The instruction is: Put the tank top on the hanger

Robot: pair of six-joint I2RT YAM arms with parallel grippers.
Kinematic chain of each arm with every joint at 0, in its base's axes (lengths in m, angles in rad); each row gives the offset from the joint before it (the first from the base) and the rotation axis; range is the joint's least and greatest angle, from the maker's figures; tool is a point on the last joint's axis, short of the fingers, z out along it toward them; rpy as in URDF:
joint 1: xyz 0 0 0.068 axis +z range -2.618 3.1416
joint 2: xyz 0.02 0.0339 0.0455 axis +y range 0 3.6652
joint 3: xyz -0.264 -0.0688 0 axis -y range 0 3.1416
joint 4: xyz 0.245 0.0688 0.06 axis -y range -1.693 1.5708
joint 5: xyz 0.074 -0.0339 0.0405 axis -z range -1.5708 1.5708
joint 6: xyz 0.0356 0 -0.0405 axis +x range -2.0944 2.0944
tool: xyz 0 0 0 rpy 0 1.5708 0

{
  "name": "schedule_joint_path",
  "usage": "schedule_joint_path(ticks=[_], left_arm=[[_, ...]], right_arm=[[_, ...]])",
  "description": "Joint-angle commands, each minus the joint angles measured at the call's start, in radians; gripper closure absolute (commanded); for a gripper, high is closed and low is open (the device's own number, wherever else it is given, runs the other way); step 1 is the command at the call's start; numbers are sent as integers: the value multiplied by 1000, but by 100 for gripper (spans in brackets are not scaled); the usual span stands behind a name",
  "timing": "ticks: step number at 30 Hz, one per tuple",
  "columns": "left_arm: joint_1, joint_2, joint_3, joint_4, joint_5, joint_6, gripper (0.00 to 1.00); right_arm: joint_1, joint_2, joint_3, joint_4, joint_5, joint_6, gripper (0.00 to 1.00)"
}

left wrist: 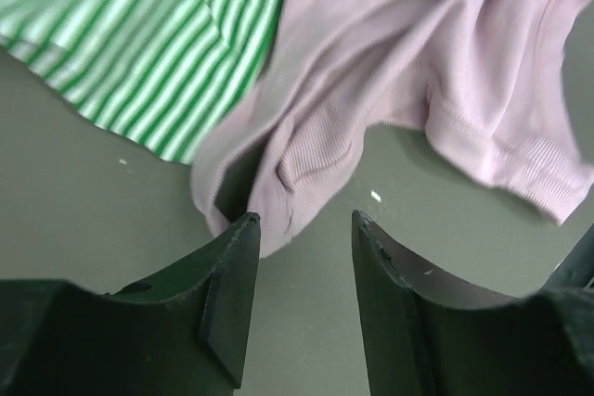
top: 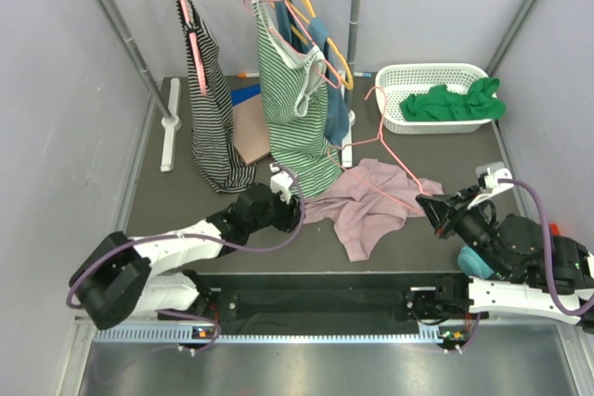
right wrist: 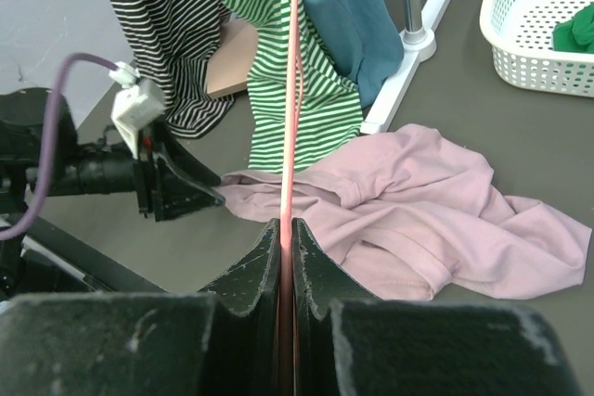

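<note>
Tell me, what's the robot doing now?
Left gripper open at edge of tank top. Right gripper shut on hanger. Tank top crumpled on table. Striped top hanging close beside it.

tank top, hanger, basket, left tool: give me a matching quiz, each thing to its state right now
Column 1
1. tank top
2. salmon-pink hanger
3. white basket
4. left tool

Column 2
a. open, tips just short of mauve fabric
b. holds a green cloth
c. crumpled on the table
d. clamped in the right tool

Pairs: 1-c; 2-d; 3-b; 4-a
</note>
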Motion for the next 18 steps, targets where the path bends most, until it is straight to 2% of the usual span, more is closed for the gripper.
schedule_joint_path(ticks=[1, 5, 10, 18], left_arm=[[-5, 88, 50, 28, 83, 57, 51], [-25, 180, 96, -18, 8, 66, 49], [-50, 209, 108, -20, -115, 69, 40], [-85, 280, 154, -57, -162, 114, 41]], right_arm=[[13, -14, 5, 27, 7, -2, 100], [13, -22, 5, 19, 1, -1, 100], [13, -40, -11, 22, -3, 4, 100], [13, -51, -8, 15, -6, 4, 100]])
